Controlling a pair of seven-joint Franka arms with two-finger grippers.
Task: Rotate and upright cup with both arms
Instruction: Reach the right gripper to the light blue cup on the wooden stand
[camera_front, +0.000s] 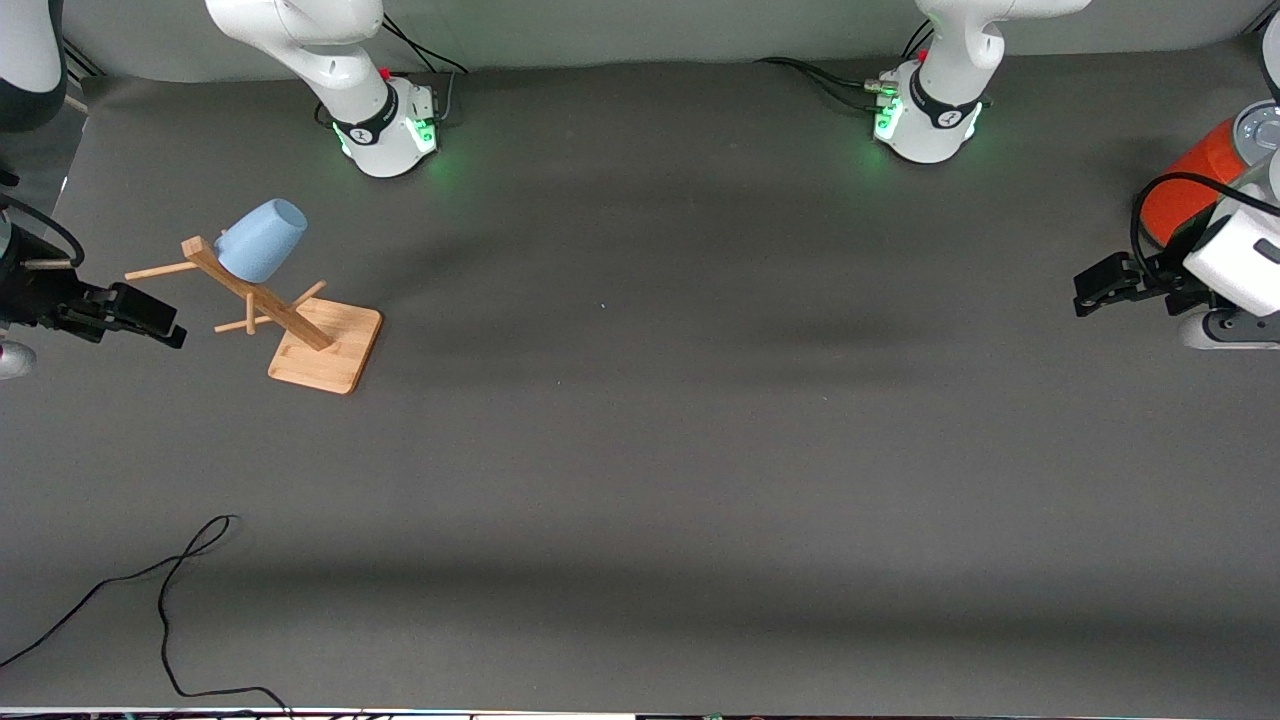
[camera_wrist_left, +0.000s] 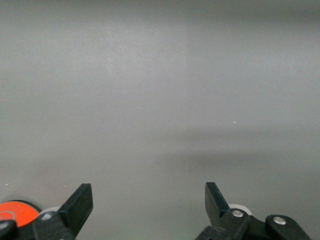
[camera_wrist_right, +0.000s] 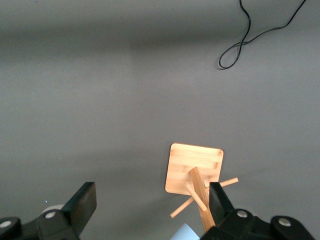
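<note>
Cup (camera_front: 262, 240): hangs mouth-down on wooden rack (camera_front: 300, 325); uprighting not begun.
Right gripper (camera_front: 150, 318): wide open, empty, beside rack.
Left gripper (camera_front: 1100, 285): wide open, empty, waiting near the red-orange can (camera_front: 1190, 180).

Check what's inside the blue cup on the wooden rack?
The cup hangs mouth-down on a peg of the wooden rack, tilted. The peg goes into its mouth, but the part inside is covered by the cup wall, so any other contents can't be seen.

Light-blue cup (camera_front: 262, 240) — tan wood rack (camera_front: 300, 325) — orange can (camera_front: 1195, 175).
</note>
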